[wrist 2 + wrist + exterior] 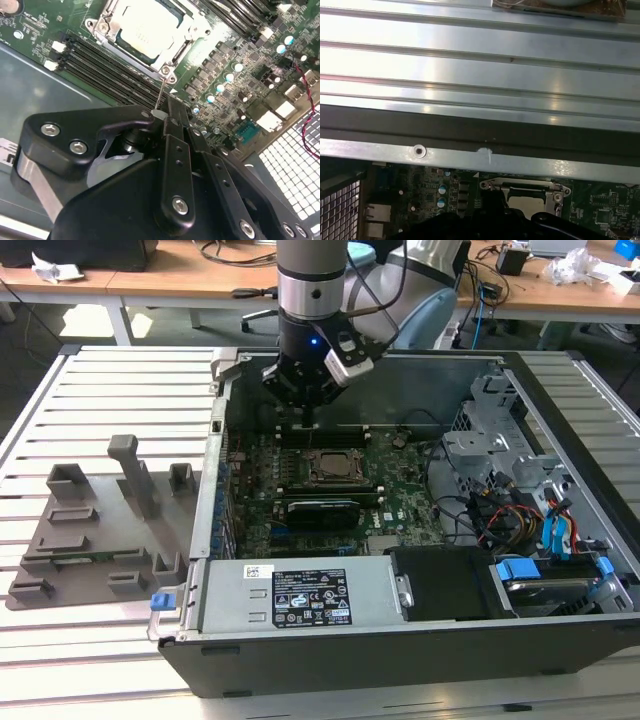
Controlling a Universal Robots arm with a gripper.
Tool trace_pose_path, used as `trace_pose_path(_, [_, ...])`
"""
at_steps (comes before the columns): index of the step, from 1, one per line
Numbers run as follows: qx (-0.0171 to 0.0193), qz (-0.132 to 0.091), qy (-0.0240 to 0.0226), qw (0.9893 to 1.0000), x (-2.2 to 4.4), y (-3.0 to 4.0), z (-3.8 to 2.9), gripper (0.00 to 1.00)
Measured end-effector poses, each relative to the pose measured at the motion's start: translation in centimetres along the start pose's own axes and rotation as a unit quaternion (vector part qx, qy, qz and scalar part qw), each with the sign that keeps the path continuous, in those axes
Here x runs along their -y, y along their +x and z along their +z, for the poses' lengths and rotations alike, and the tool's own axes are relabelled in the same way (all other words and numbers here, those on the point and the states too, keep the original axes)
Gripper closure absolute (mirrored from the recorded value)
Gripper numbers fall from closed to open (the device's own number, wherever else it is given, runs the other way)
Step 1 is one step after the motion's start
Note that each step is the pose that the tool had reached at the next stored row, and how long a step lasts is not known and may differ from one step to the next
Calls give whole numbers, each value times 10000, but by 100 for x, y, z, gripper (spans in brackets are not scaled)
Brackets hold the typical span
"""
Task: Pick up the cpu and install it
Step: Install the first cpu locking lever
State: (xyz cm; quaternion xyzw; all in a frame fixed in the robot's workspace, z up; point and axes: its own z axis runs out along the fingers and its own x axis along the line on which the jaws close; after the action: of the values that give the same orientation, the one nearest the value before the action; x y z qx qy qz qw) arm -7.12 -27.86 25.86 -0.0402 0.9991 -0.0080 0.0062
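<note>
Gripper hangs inside the open computer case, low over the motherboard, just off the socket frame on the side toward the case's far wall. In the second wrist view the gripper has its jaws drawn narrow, pinched together on the thin wire lever that runs out from the socket frame corner. The cpu lies flat inside that frame, pale metal top up, frame closed around its edges; first wrist view shows the cpu in the same seat, near the case's far wall rail. Room is tight: memory slots run right beside the frame, a long black card sits just toward the case's near edge from the socket. Drive bay and cables crowd the exterior view's right end. A grey fixture tray rests on the slatted tabletop, right beside the case, on the exterior view's left.
</note>
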Motion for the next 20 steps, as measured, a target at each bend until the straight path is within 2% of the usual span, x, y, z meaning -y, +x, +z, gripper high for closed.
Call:
trace_pose_path(8, [-6, 0, 0, 10000, 8, -94, 1, 89])
trace_pose_path(10, [-7, 0, -15, 10000, 10, -99, 4, 89])
trace_pose_path(11, [-6, 0, -38, 10000, 22, -100, 7, 89])
trace_pose_path(12, [-4, 1, -67, 10000, 38, -98, 9, 89])
trace_pose_path(13, [0, 2, -130, 9999, 59, -96, 10, 89])
trace_pose_path(16, [21, 4, -379, 9993, 121, -91, 15, 89])
trace_pose_path(17, [24, 5, -461, 9989, 159, -89, 38, 89])
trace_pose_path(20, [7, -151, -464, 9988, 163, -89, 130, 89])
